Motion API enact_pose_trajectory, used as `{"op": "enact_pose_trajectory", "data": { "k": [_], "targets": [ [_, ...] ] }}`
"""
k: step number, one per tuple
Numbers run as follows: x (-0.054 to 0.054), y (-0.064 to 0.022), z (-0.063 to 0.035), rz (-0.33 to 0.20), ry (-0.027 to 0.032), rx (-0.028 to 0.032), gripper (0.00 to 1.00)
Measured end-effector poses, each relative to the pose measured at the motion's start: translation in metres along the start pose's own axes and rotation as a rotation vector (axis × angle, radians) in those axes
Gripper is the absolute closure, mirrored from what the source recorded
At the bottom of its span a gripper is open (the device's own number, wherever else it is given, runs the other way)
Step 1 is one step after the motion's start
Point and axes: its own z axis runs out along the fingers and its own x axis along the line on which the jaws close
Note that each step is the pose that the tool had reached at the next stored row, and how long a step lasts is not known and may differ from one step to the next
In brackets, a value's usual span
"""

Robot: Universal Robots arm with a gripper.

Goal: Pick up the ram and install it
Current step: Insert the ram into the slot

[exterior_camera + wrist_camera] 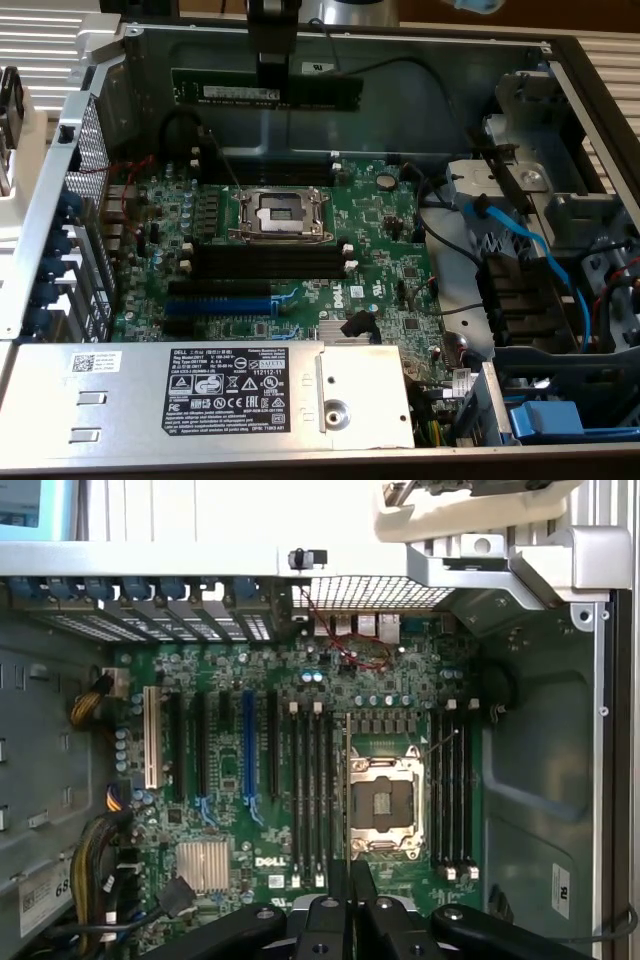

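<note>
The ram (310, 92) is a long thin dark-green strip with a white label. It hangs level above the far side of the open computer case, in front of the far case wall. My gripper (272, 72) comes down from above and is shut on it near its middle. In the wrist view the gripper (348, 885) pinches the ram (347, 780) edge-on, a thin line that runs over the green motherboard (215, 820) beside the CPU socket (383, 805). The black memory slots (300, 258) lie below, nearer than the socket (280, 210), and they hold nothing.
A second bank of black slots (450, 790) flanks the socket's other side. The blue expansion slot (215, 305) lies near the power supply box (230, 385). Blue cables (530, 240) and a drive cage (540, 180) stand on the exterior view's right, and the perforated case wall (85, 150) on its left.
</note>
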Motion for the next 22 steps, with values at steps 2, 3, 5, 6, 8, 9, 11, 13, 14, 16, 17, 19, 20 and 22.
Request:
{"op": "enact_pose_trajectory", "data": {
  "k": [2,3,5,6,8,9,11,13,14,16,17,19,20,22],
  "targets": [
    [0.001,0.0002,0.0001,0.000,-0.0002,0.0000,0.88],
    [0.001,0.0002,0.0001,0.000,-0.0001,0.0000,0.88],
    [0.001,0.0001,0.0001,0.000,-0.0003,0.0000,0.88],
    [0.001,0.0002,0.0004,0.000,-0.0003,0.0000,0.88],
    [0.001,0.0002,0.0021,0.000,-0.0003,0.0000,0.88],
    [0.001,0.0002,0.0033,0.000,-0.0004,0.0001,0.88],
    [0.002,0.0002,0.0061,0.000,-0.0006,0.0002,0.88],
    [0.002,0.0002,0.0074,0.000,-0.0007,0.0002,0.88],
    [0.002,0.0002,0.0074,0.000,-0.0005,0.0000,0.88],
    [0.002,0.0002,0.0086,0.000,-0.0010,0.0004,0.88],
    [0.002,0.0003,0.0101,0.000,-0.0010,0.0003,0.88],
    [0.002,0.0003,0.0128,0.000,-0.0008,0.0002,0.88],
    [0.002,0.0003,0.0131,0.000,-0.0008,0.0002,0.88],
    [0.002,0.0003,0.0133,0.000,-0.0005,0.0001,0.88]
  ]
}}
